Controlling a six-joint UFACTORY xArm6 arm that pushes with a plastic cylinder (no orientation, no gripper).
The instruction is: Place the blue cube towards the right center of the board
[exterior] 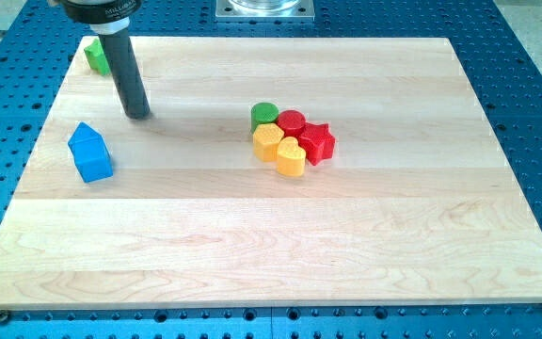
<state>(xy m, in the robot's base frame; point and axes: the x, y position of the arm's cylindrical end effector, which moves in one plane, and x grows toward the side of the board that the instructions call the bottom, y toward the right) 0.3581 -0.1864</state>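
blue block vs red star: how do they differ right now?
Colour: the blue block is blue, the red star is red.
Shape: the blue block is a plain cube; the red star has points.
Place: the blue block stands against a blue triangle at the view's left, below and left of my tip; the red star touches the cluster near the middle.
Shared: both rest on the board.

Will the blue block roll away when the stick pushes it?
Probably not: the blue cube sits on a flat base, so it should slide. The smooth wooden board likely helps. My tip is above-right, so an off-centre push might spin it.
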